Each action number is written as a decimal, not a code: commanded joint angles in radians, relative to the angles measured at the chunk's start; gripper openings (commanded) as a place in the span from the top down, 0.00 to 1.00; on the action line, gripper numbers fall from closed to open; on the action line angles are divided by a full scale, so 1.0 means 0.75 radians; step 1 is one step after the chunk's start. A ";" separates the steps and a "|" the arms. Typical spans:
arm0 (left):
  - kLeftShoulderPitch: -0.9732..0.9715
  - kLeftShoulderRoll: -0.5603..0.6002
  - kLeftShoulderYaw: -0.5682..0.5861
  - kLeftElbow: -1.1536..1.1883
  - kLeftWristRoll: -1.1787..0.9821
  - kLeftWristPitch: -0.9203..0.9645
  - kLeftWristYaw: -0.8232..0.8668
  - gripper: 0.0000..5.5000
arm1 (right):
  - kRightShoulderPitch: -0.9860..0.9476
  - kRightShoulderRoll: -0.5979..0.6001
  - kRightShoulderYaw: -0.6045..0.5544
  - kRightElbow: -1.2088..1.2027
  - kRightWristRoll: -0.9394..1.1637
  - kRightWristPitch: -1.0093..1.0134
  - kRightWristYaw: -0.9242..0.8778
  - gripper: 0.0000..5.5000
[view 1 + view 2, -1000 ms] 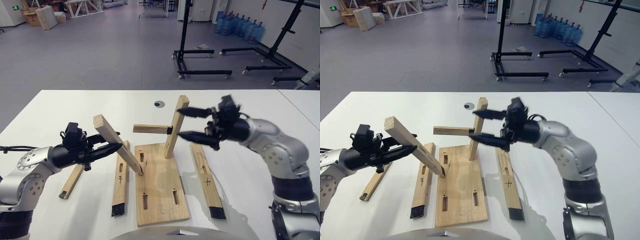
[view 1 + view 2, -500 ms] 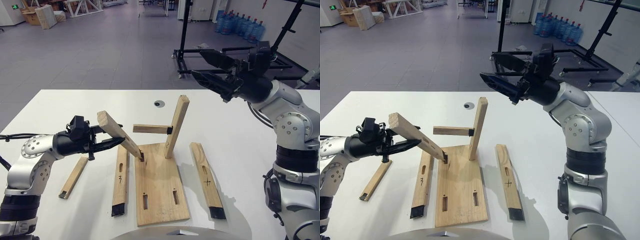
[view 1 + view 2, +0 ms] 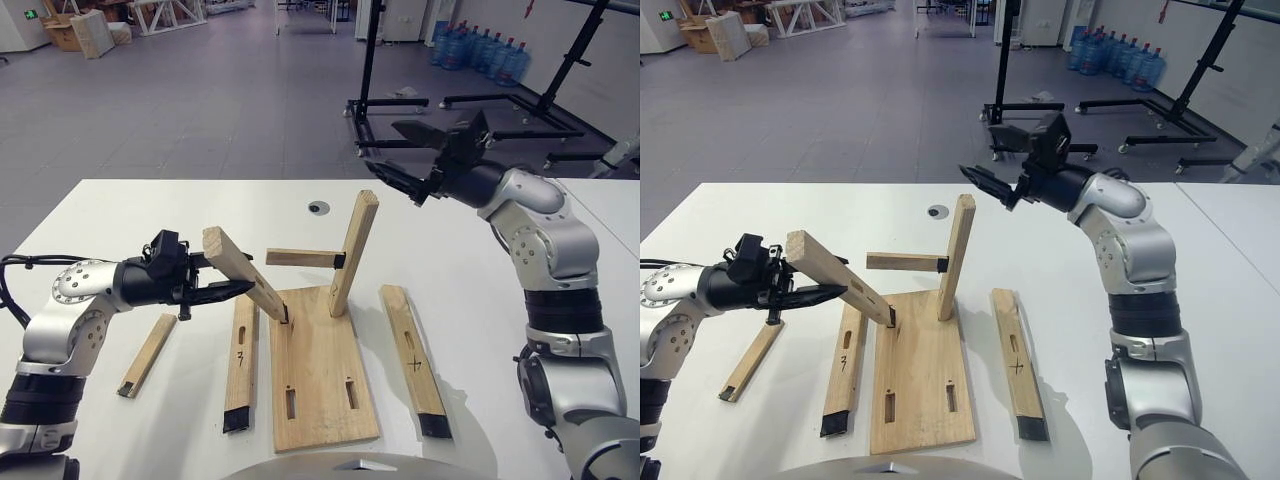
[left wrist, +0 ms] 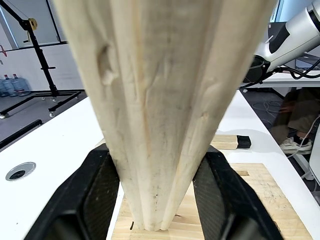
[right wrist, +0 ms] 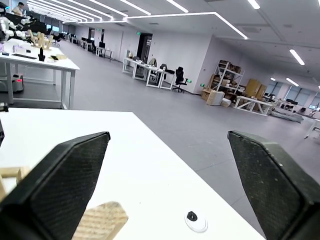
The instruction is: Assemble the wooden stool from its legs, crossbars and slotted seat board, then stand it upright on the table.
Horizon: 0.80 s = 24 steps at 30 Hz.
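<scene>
The slotted seat board lies flat near the table's front edge. One leg stands in a far slot, with a crossbar sticking out to the left. A second leg leans steeply to the left, its foot in the board's far-left slot. My left gripper is shut on this leaning leg. My right gripper hangs open and empty in the air, above and right of the standing leg's top.
Two slotted legs lie flat, one left of the board and one to its right. A short crossbar rests further left. A round grommet sits in the table's far middle.
My right gripper came back down and left from its raised position, nearer the standing leg's top. The leaning leg stayed at about the same tilt in my left gripper.
</scene>
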 commanded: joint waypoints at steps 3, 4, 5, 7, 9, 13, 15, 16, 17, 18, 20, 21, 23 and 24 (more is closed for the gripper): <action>-0.063 0.027 -0.081 0.147 0.067 0.051 -0.076 0.63 | 0.043 -0.010 0.111 0.048 -0.152 -0.074 0.038 0.21; -0.077 0.029 -0.087 0.164 0.072 0.047 -0.087 0.63 | 0.042 -0.006 0.119 0.062 -0.170 -0.084 0.036 0.21; -0.092 0.032 -0.094 0.177 0.076 0.046 -0.098 0.63 | 0.042 -0.004 0.127 0.074 -0.186 -0.091 0.034 0.21; -0.128 0.036 -0.106 0.203 0.075 0.051 -0.117 0.63 | 0.055 -0.005 0.149 0.083 -0.205 -0.105 0.047 0.21; -0.152 0.042 -0.118 0.226 0.064 0.075 -0.147 0.63 | 0.063 -0.007 0.160 0.085 -0.208 -0.109 0.058 0.21; -0.186 0.054 -0.149 0.301 0.101 0.070 -0.191 0.63 | 0.066 -0.006 0.169 0.087 -0.209 -0.111 0.063 0.21; -0.216 0.041 -0.175 0.363 0.131 0.061 -0.196 0.63 | 0.064 -0.003 0.171 0.084 -0.207 -0.109 0.063 0.21; -0.232 0.031 -0.186 0.402 0.144 0.060 -0.199 0.63 | 0.063 0.000 0.175 0.083 -0.208 -0.110 0.063 0.21; -0.244 0.022 -0.207 0.439 0.165 0.054 -0.206 0.63 | 0.063 0.003 0.179 0.083 -0.209 -0.111 0.064 0.21; -0.253 0.015 -0.223 0.466 0.176 0.053 -0.213 0.63 | 0.062 0.005 0.181 0.083 -0.210 -0.113 0.065 0.21; -0.281 0.000 -0.259 0.509 0.195 0.060 -0.218 0.63 | 0.059 0.008 0.182 0.082 -0.205 -0.111 0.066 0.21; -0.297 -0.007 -0.276 0.529 0.204 0.064 -0.220 0.63 | 0.056 0.009 0.183 0.083 -0.204 -0.111 0.066 0.21; -0.327 -0.018 -0.313 0.549 0.221 0.069 -0.228 0.63 | 0.050 0.012 0.184 0.084 -0.202 -0.111 0.066 0.21; -0.340 -0.022 -0.326 0.553 0.225 0.070 -0.231 0.63 | 0.047 0.014 0.185 0.084 -0.202 -0.111 0.064 0.21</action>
